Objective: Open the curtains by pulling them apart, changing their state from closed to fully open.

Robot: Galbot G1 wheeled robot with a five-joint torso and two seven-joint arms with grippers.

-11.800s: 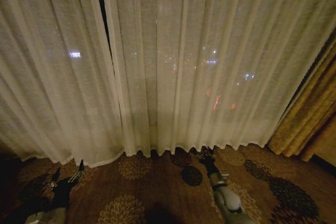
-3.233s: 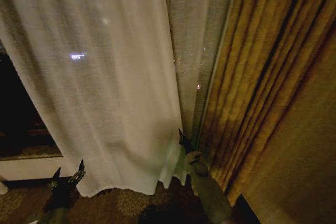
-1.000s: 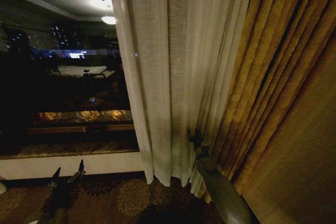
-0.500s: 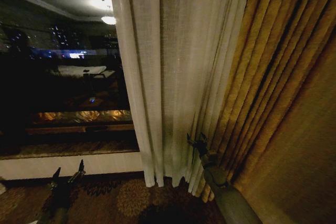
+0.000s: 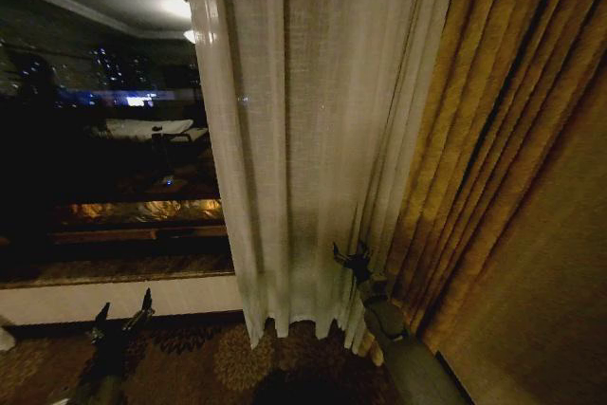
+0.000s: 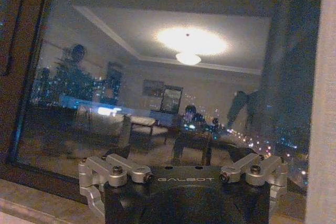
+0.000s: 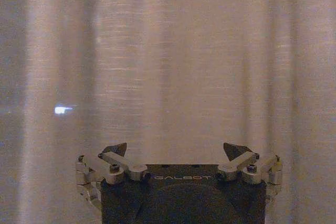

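A sheer cream-white curtain [image 5: 303,130] hangs bunched in pleats at the middle of the head view, next to the golden drape. Its wavy hem ends just above the carpet. My right gripper [image 5: 351,255] stands open against the curtain's lower right folds, with nothing clamped between its fingers. In the right wrist view the curtain [image 7: 173,61] hangs close in front of the open right gripper [image 7: 178,150]. My left gripper [image 5: 121,310] is open and held low at the lower left, facing the bare window. In its own wrist view the left gripper [image 6: 181,169] points at the glass.
A thick golden-yellow drape [image 5: 512,158] hangs on the right. The dark window [image 5: 104,139] at the left reflects a lit room. A pale sill [image 5: 114,296] runs below it. Patterned carpet [image 5: 218,367] covers the floor.
Over the last second the curtain's left edge has swung a little leftward and its hem has dropped lower. My right gripper has moved slightly up and sideways at the folds. The left arm is still.
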